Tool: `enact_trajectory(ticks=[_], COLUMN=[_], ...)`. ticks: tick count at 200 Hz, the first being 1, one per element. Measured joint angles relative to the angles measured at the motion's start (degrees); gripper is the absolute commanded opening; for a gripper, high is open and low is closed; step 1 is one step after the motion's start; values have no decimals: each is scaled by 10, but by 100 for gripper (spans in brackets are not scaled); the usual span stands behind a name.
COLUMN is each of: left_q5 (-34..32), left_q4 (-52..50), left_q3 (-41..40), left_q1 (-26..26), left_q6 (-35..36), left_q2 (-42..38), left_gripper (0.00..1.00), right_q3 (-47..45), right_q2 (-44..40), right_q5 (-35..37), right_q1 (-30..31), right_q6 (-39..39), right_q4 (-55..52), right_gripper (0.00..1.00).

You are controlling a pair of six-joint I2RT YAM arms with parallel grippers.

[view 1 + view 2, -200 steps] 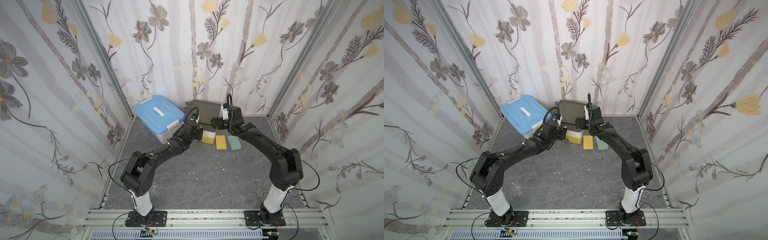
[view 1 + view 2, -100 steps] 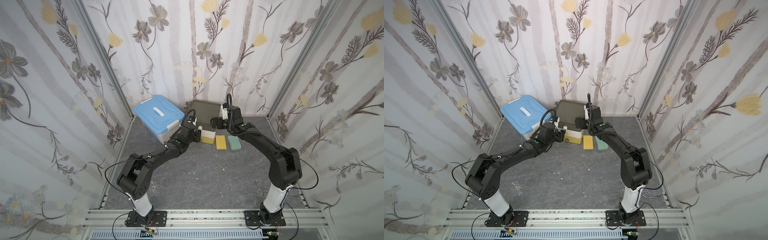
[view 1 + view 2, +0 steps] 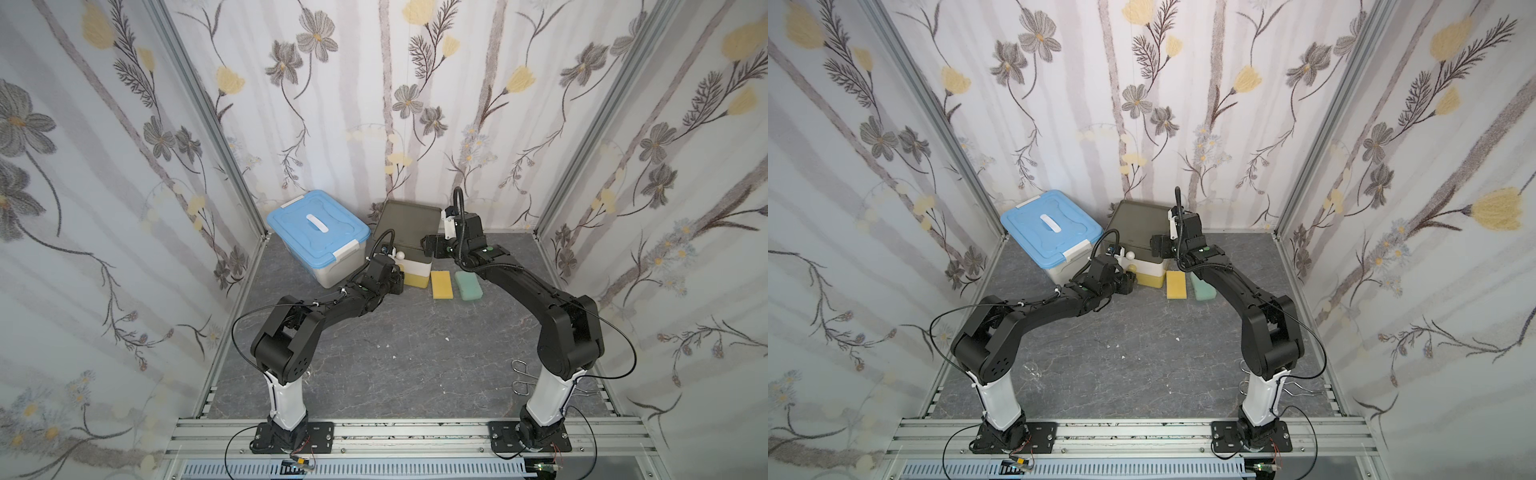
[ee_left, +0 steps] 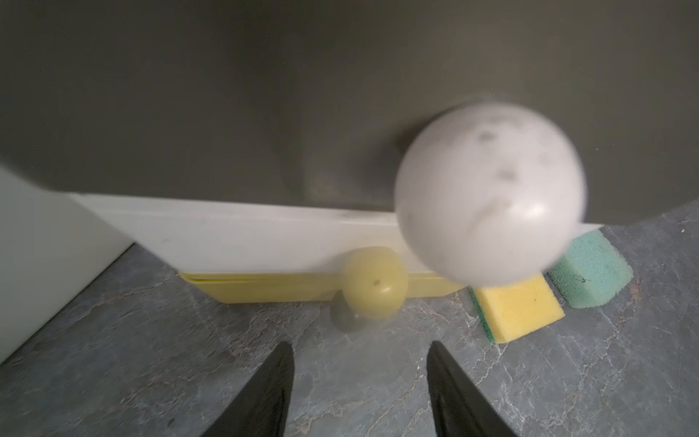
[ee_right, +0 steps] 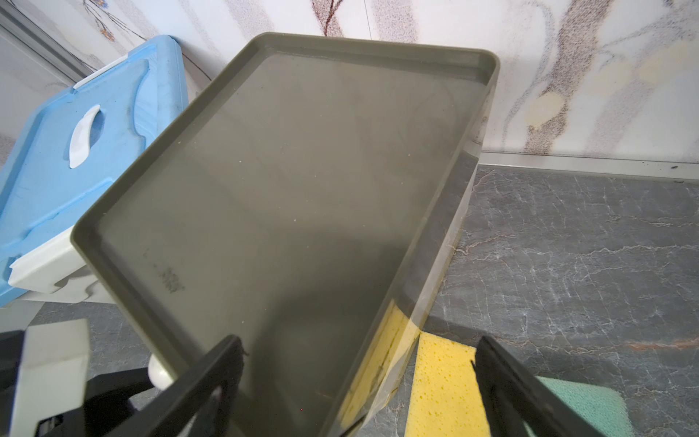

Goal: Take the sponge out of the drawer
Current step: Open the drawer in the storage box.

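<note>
Three wall panels enclose the cell, each covered in pale wallpaper printed with grey and yellow flowers. Aluminium posts mark the rear corners. The counter is grey with white marble veining. An aluminium rail spans the front edge.

Blue-lidded bin, grey marbled tabletop

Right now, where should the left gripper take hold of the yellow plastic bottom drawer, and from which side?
Grip the round yellow knob on the front of the yellow plastic bottom drawer, coming in level from the front, low over the tabletop. The knob is the only part standing proud of the flat front, and the left gripper faces it with jaws apart.
</note>
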Motion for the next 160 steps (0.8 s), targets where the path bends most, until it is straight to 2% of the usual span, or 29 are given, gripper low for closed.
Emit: enact_trajectory(ticks=[35, 92, 160], left_q5=[9, 3, 11], left_q4=[19, 65, 198], left_q3=[23, 6, -65], left_q1=[0, 0, 8], left_q6=[-14, -27, -37], left_q2=[32, 39, 40], left_gripper=[51, 39, 40], right_q3=[-1, -2, -2], right_q2=[2, 5, 8], right_q5=[0, 0, 0], right_q1=[0, 0, 0], right_q6=[0, 1, 4], right_q4=[5, 12, 17], right_gripper=[96, 96, 96])
